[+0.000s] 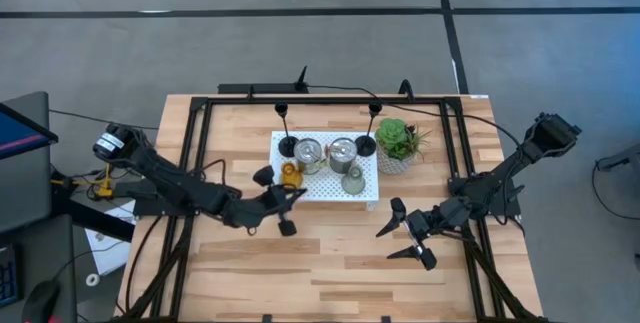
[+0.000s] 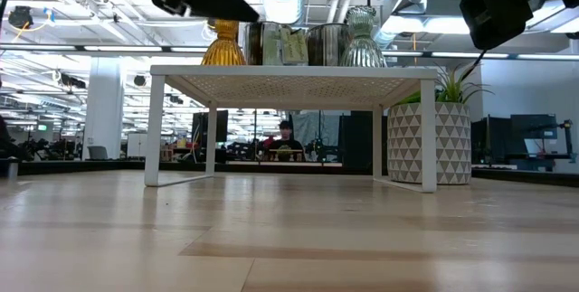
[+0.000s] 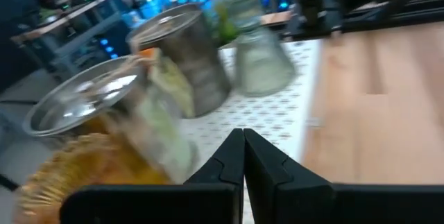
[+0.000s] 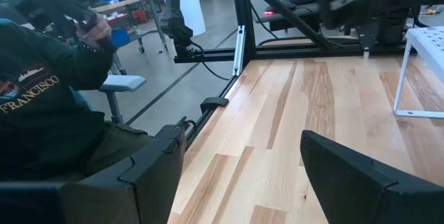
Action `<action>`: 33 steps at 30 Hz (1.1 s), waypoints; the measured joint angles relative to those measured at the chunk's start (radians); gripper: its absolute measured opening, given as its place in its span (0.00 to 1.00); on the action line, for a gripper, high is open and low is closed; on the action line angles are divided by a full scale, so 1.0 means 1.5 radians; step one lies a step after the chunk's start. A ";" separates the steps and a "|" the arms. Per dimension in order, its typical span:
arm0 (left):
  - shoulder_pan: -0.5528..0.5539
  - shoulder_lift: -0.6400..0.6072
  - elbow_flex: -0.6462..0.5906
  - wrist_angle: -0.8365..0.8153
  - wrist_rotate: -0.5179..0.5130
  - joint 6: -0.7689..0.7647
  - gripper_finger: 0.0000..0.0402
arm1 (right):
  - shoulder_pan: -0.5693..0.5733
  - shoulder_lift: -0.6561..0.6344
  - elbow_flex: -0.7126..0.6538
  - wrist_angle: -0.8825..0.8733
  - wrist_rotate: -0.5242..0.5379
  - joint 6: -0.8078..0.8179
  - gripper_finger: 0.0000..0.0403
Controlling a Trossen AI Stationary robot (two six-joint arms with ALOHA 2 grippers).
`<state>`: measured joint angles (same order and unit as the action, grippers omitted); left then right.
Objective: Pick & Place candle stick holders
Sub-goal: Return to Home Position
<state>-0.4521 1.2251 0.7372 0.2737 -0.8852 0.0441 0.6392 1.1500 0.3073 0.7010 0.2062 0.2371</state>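
Six candle stick holders stand on the white perforated tray (image 1: pixel 325 191). Two are black with thin stems (image 1: pixel 287 146) (image 1: pixel 366 146). Two are silver cups (image 1: pixel 309 151) (image 1: pixel 343 150). One is amber (image 1: pixel 291 174) and one grey-green glass (image 1: pixel 352 180). In the left wrist view the amber one (image 3: pixel 83 168), the silver cups (image 3: pixel 187 57) and the glass one (image 3: pixel 260 61) show close ahead. My left gripper (image 1: pixel 300 194) (image 3: pixel 243 144) is shut, above the tray's near left corner beside the amber holder. My right gripper (image 1: pixel 408 235) (image 4: pixel 243 175) is open and empty, right of the tray's near edge.
A green potted plant (image 1: pixel 398 143) (image 2: pixel 430 138) stands at the tray's right end. A black frame (image 1: pixel 195 143) runs around the table's sides. A seated person (image 4: pixel 48 99) is beyond the table's near edge. Bare wood (image 1: pixel 330 263) lies in front of the tray.
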 joint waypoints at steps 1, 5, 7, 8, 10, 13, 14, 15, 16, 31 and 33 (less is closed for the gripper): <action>-0.010 0.000 0.000 0.002 0.001 0.000 0.01 | 0.000 0.000 0.000 0.000 0.000 0.000 0.68; -0.061 -0.013 -0.001 0.008 0.003 0.000 0.01 | 0.000 0.000 0.000 0.002 0.000 0.000 0.68; -0.092 -0.026 -0.001 0.008 0.003 0.000 0.01 | 0.000 0.000 0.000 0.009 0.000 0.000 0.68; -0.108 -0.034 -0.001 0.008 0.003 0.000 0.01 | 0.001 0.000 0.000 0.015 -0.002 0.000 0.68; -0.141 -0.054 -0.001 0.008 0.020 0.000 0.01 | 0.002 0.000 0.000 0.031 -0.011 0.000 0.68; -0.182 -0.088 -0.001 0.007 0.065 0.001 0.02 | 0.001 0.000 0.000 0.054 -0.037 0.001 0.68; -0.192 -0.099 -0.001 0.008 0.075 0.000 0.02 | 0.001 0.000 0.000 0.062 -0.044 0.000 0.68; -0.202 -0.108 -0.001 0.008 0.078 0.000 0.02 | 0.001 0.000 0.000 0.068 -0.051 0.000 0.68; -0.212 -0.116 -0.001 0.007 0.080 0.000 0.02 | 0.001 0.000 0.000 0.072 -0.052 0.000 0.68; -0.279 -0.140 -0.001 0.008 0.082 -0.003 0.02 | -0.024 0.000 0.000 0.129 -0.051 0.000 0.68; -0.279 -0.140 -0.001 0.010 0.082 -0.002 0.02 | -0.029 0.000 0.000 0.141 -0.051 0.000 0.68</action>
<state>-0.8707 1.0149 0.7364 0.2883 -0.7628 0.0404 0.5953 1.1500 0.3073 0.9132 0.1299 0.2375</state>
